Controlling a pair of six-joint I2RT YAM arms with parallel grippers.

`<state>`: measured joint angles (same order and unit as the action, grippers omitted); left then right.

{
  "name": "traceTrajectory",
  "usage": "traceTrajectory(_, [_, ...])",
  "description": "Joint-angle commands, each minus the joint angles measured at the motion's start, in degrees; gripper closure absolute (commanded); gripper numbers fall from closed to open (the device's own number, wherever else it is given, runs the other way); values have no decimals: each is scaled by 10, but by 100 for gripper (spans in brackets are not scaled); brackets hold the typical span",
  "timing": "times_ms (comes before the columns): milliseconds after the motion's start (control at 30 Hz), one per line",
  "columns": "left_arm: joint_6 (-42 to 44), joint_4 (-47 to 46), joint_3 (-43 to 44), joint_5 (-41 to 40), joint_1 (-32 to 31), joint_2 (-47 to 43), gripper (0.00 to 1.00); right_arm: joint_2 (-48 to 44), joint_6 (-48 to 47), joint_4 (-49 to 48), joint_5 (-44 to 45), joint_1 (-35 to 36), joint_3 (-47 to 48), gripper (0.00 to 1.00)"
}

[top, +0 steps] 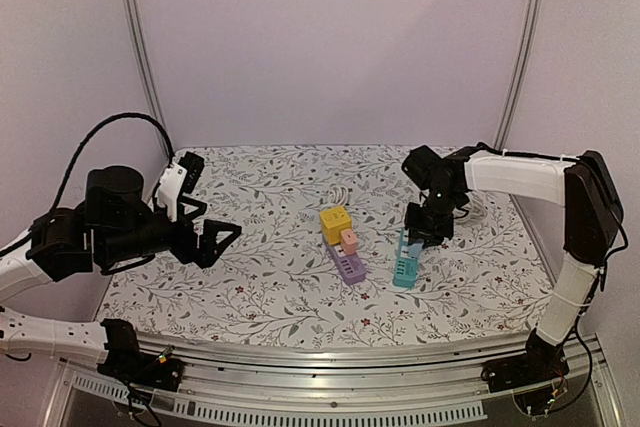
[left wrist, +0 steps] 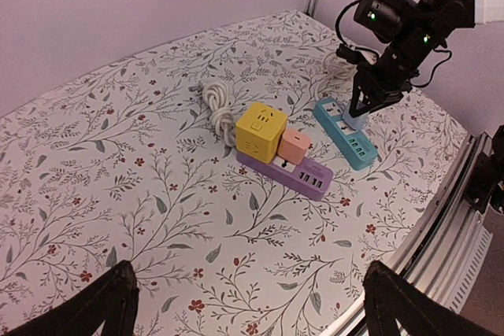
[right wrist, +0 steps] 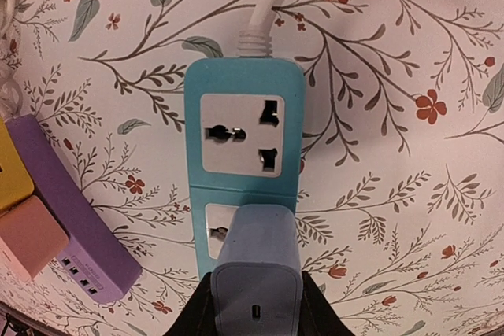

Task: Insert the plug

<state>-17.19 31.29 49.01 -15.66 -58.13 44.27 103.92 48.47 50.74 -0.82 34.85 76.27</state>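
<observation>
No readable text or brand anywhere, tiny print on purple power strip [right wrist: 72, 222] illegible

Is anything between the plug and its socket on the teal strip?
Nothing visible does. The plug, held by the right gripper, sits directly over the socket on the teal strip. The purple strip lies off to one side.

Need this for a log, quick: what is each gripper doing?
Left gripper: open, empty.
Right gripper: shut on the plug.
</observation>
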Motion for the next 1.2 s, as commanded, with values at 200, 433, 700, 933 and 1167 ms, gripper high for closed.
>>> traceTrajectory(200, [-3, 17, 11, 4, -1, 3, 0, 87, 22, 9, -7, 28, -60, 100])
traceTrajectory(433, [1, 19, 19, 7, -1, 15, 1, 109, 17, 8, -8, 32, -62, 100])
traceTrajectory(700, [4, 17, 34, 5, -2, 36, 0, 122, 0, 11, 4, 32, -61, 100])
traceTrajectory(933, [-15, 12, 30, -4, -1, 33, 0, 146, -12, 24, 5, 32, -28, 100])
traceTrajectory(1167, [-30, 3, 22, -12, -1, 30, 1, 126, -16, -34, -38, 25, -89, 100])
